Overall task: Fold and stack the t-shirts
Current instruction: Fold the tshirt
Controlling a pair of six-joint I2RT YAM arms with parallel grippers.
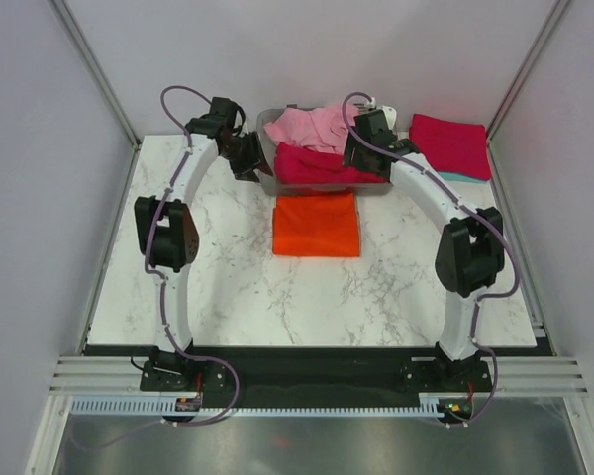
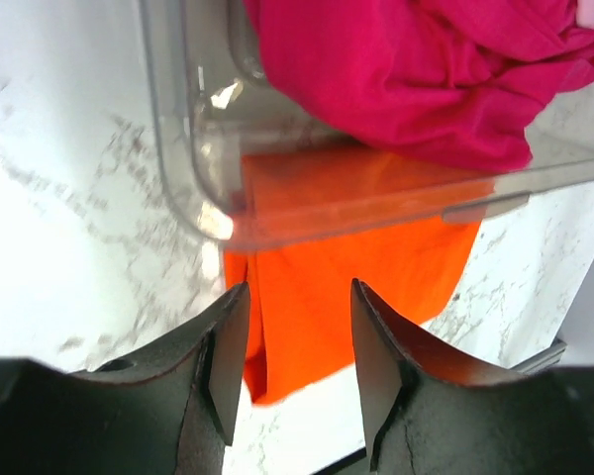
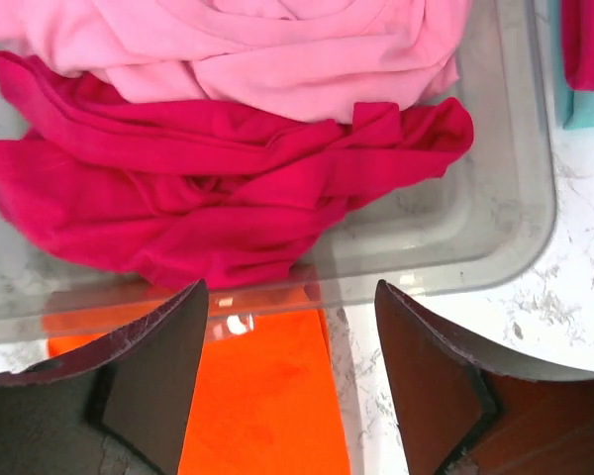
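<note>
A folded orange t-shirt (image 1: pixel 317 225) lies flat mid-table, just in front of the grey see-through bin (image 1: pixel 268 125). In the bin lie a crumpled crimson-magenta t-shirt (image 1: pixel 317 165) and a light pink t-shirt (image 1: pixel 307 127). A folded crimson t-shirt (image 1: pixel 450 143) lies on a teal one (image 1: pixel 465 176) at the back right. My left gripper (image 1: pixel 249 163) is open and empty at the bin's left corner; its view shows the orange shirt (image 2: pixel 356 287) and crimson cloth (image 2: pixel 406 69). My right gripper (image 1: pixel 361 153) is open and empty over the bin's right side, above the crimson shirt (image 3: pixel 208 198) and the pink shirt (image 3: pixel 267 49).
The marble table (image 1: pixel 228 287) is bounded by white walls left, right and behind. The bin's clear rim (image 3: pixel 455 267) is close under my right gripper's fingers (image 3: pixel 431 386), and its corner (image 2: pixel 193 188) is just ahead of my left gripper's fingers (image 2: pixel 386 376). The arm bases stand at the near edge.
</note>
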